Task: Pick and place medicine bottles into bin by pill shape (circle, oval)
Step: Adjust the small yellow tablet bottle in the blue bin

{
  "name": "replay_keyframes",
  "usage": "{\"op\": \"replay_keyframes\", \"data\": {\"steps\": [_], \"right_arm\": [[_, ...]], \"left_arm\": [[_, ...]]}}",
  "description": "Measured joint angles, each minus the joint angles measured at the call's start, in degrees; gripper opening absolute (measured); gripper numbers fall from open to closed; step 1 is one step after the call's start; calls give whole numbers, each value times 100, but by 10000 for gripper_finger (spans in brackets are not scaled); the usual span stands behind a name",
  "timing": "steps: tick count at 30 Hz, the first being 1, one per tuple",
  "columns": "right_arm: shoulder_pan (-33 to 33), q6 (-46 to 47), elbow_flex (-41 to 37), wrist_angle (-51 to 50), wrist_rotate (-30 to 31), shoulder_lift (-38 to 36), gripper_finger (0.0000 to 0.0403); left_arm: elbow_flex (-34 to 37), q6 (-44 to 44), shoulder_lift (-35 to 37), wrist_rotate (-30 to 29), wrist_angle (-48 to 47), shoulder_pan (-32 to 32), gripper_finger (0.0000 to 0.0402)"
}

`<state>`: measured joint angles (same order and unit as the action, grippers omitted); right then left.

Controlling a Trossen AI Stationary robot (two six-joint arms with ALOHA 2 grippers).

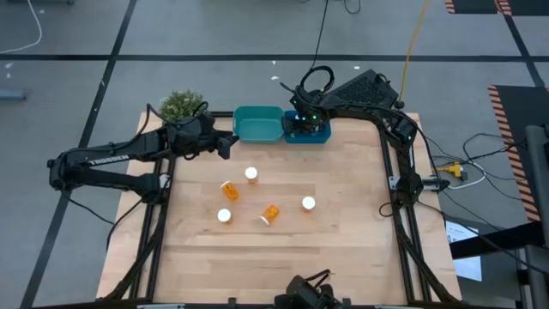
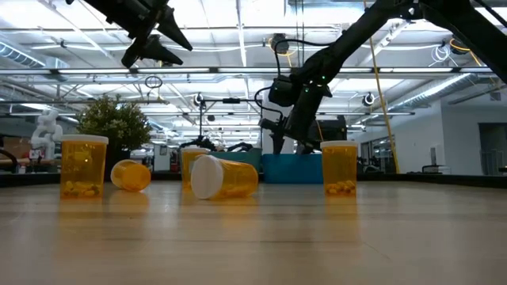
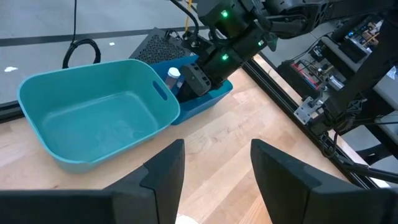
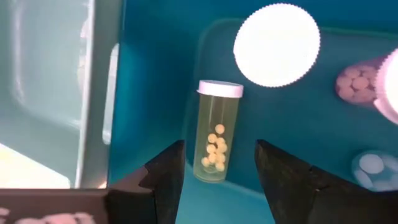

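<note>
Several orange medicine bottles with white caps are on the wooden table: three upright (image 1: 251, 174) (image 1: 225, 216) (image 1: 308, 203) and two on their sides (image 1: 230, 190) (image 1: 269, 214). My right gripper (image 4: 219, 148) hangs open inside the blue bin (image 1: 317, 135). Just below its fingers a slim bottle (image 4: 217, 127) lies on the bin's floor, next to other bottles (image 4: 277, 45) (image 4: 364, 84). My left gripper (image 3: 214, 149) is open and holds nothing. It is above the table near the teal bin (image 3: 93, 118), by that bin's near left corner (image 1: 240, 136).
The two bins stand side by side at the table's far edge. A potted plant (image 1: 181, 105) stands at the far left corner, beside my left arm. The near half of the table holds nothing but the scattered bottles in the middle.
</note>
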<state>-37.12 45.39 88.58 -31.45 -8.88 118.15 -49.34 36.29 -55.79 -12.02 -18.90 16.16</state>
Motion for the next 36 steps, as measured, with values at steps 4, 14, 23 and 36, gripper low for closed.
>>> {"op": "replay_keyframes", "data": {"steps": [4, 14, 23, 36], "right_arm": [[0, -6, 7, 56, -143, 172, 174], [59, 29, 4, 66, -310, 356, 146], [61, 24, 2, 157, -300, 360, 108], [64, -63, -2, 250, -314, 317, 86]], "left_arm": [[0, 2, 0, -1, 0, -2, 186], [0, 44, -2, 6, 25, 30, 186], [0, 24, -2, 8, 70, 69, 186], [0, -2, -2, 15, 79, 237, 186]]}}
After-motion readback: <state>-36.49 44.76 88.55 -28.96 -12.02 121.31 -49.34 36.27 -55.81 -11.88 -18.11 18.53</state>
